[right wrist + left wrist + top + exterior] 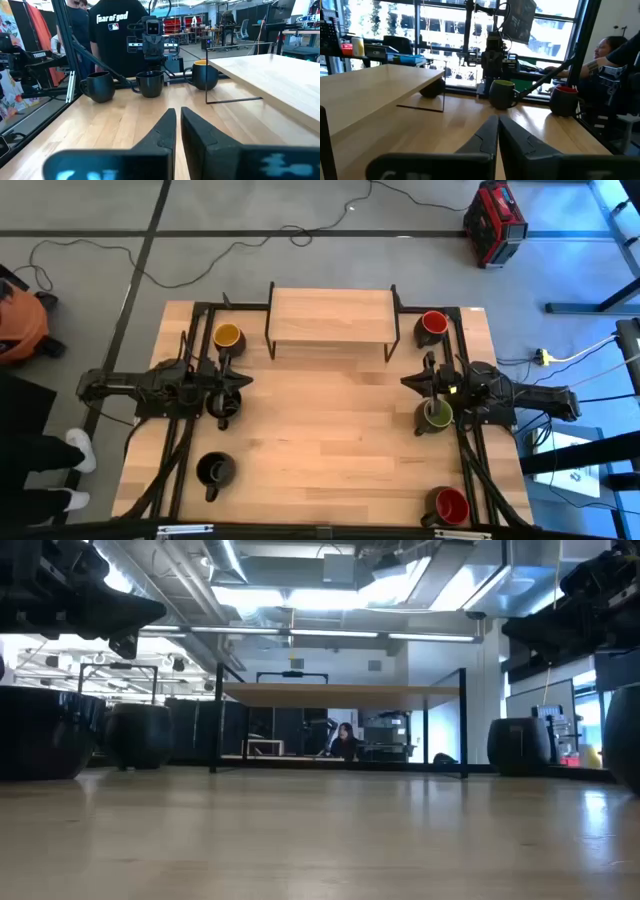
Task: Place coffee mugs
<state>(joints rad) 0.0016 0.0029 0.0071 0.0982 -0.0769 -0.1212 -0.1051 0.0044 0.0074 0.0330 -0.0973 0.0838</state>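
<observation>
I am waiting over the wooden table point(330, 420) with both arms level and inboard of its two side edges. My left gripper point(238, 380) is closed with its fingers pressed together and holding nothing, and my right gripper point(410, 383) is likewise closed and empty. Six mugs are standing along the side edges, three per side. By the left edge, the yellow-orange mug point(227, 336) is sitting near the far corner, one black mug point(221, 408) is partly hidden beneath my left gripper, and a second black mug point(215, 470) is standing toward the near corner. By the right edge, a red mug point(432, 324) is occupying the far corner, the green mug point(435, 415) is sitting just under my right wrist, and another red mug point(450, 506) is standing at the near corner. A raised wooden shelf point(332, 317) on black legs is spanning the middle of the far edge, bare on top.

Risk, as I judge it: each arm is hovering directly above a mug, so descending or swinging with closed fingers could be knocking the green mug or the hidden black one over, or off the side edge. The shelf's thin legs also look easy to be clipping on any reach toward the far corners.
</observation>
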